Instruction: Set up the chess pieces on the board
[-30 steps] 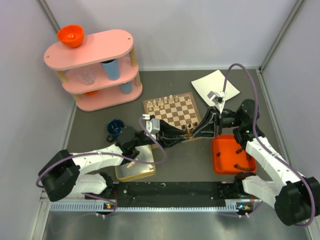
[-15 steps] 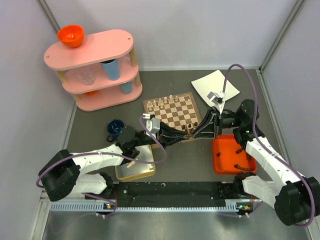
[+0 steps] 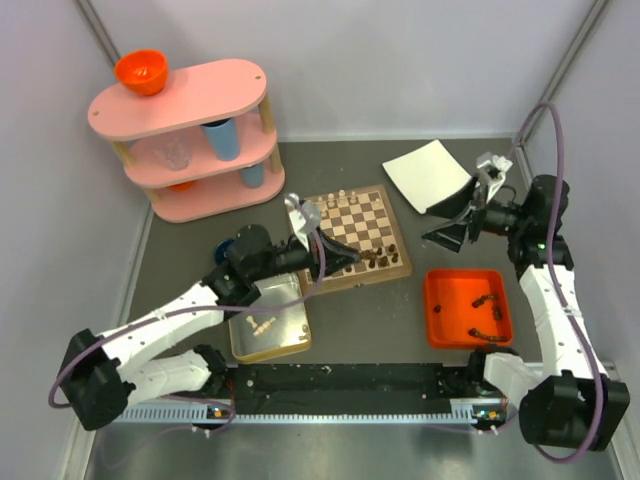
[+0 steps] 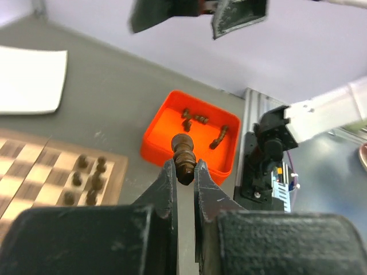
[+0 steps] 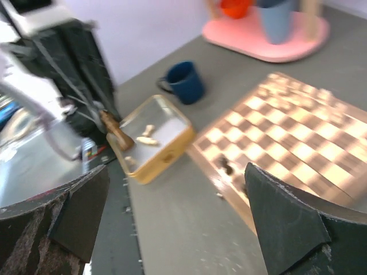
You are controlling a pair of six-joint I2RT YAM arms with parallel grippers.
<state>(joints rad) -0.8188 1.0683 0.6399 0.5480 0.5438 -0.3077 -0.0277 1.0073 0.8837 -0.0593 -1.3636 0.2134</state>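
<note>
The left gripper (image 4: 184, 175) pinches a dark chess piece (image 4: 184, 154), base pointing away from its fingers (image 4: 168, 192) (kind unclear). The right gripper (image 5: 176, 172) gapes wide, empty; the board (image 5: 298, 132) is blurred.

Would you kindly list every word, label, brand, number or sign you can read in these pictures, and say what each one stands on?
No text can be read in any view.
The white sheet: blank on the side that shows.
The board, orange tray, tin, blue mug: no markings visible.
The coloured marks on the rail by the arm bases: too small to read.
</note>
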